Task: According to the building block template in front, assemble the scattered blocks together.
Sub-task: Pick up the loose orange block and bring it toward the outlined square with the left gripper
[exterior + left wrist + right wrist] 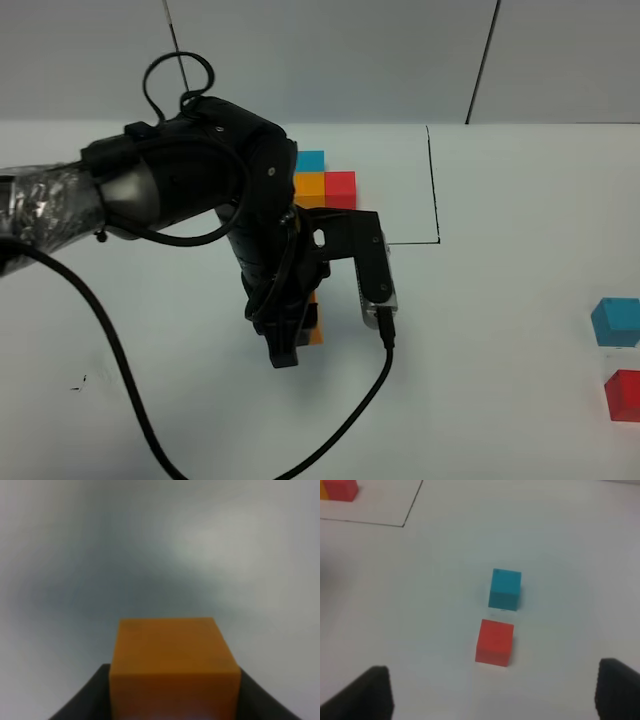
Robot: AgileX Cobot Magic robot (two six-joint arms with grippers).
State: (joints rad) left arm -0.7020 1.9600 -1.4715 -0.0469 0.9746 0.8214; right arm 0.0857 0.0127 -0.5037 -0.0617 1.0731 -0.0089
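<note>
From above, the left claw (290, 345) is clamped on the orange block (316, 326), low over the table (500, 300) just in front of the framed template (325, 183). This looks like placing the first piece.

The left wrist view shows that block square between the jaws. As a cube it has no long axis, so the next move is to set it down with its faces parallel to the template's.

In the right wrist view, the right claw (500, 695) gapes empty above the blue block (505, 588) and the red block (494, 641).
</note>
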